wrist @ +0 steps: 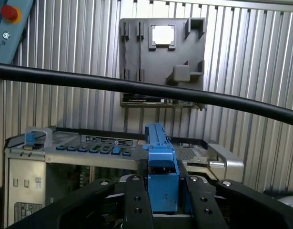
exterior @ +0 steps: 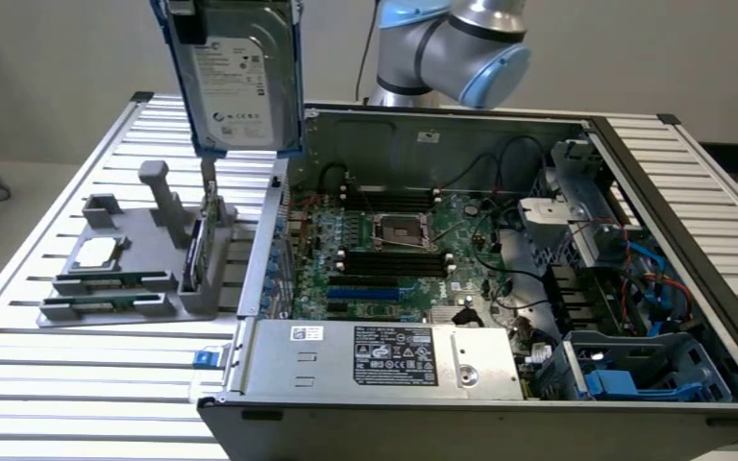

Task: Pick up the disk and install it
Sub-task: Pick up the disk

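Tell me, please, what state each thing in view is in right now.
gripper, shut on the disk.
disk, upright, in the air above the table.
computer case, side open, motherboard exposed.
grey holder, on the table, processor chip lying in it.

The disk [exterior: 238, 82] is seen as smooth silver-grey metal with a white paper-looking label, framed by glossy blue plastic rails [wrist: 161, 181]. The worktop [exterior: 87, 384] is made up of ribbed bare aluminium with a satin sheen, and the holder [exterior: 112, 307] looks moulded in matt grey plastic. The computer case [exterior: 382, 144] is done in dull sheet metal.
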You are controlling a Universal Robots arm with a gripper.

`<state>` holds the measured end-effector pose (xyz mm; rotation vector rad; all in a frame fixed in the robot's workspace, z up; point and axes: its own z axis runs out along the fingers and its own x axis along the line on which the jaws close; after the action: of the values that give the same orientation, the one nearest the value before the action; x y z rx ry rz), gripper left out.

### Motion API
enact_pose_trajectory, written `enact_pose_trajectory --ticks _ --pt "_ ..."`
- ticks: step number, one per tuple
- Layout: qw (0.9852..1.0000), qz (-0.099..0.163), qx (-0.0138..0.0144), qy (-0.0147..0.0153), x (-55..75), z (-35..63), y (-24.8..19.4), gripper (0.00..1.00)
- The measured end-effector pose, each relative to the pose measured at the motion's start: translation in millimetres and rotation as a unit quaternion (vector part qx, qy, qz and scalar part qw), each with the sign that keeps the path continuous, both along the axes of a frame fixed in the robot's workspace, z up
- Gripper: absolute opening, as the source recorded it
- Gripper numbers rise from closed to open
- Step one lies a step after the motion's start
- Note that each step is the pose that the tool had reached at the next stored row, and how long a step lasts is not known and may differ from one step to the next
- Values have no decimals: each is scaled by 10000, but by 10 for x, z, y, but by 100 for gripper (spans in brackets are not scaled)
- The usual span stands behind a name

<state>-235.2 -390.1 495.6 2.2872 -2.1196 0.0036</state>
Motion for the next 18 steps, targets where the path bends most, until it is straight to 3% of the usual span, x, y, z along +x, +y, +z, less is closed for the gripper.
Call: enact_pose_trajectory --ticks 9,18 --pt "10000 0 0 0 392 1 -177 33" --pt "10000 0 1 0 798 2 -304 33"
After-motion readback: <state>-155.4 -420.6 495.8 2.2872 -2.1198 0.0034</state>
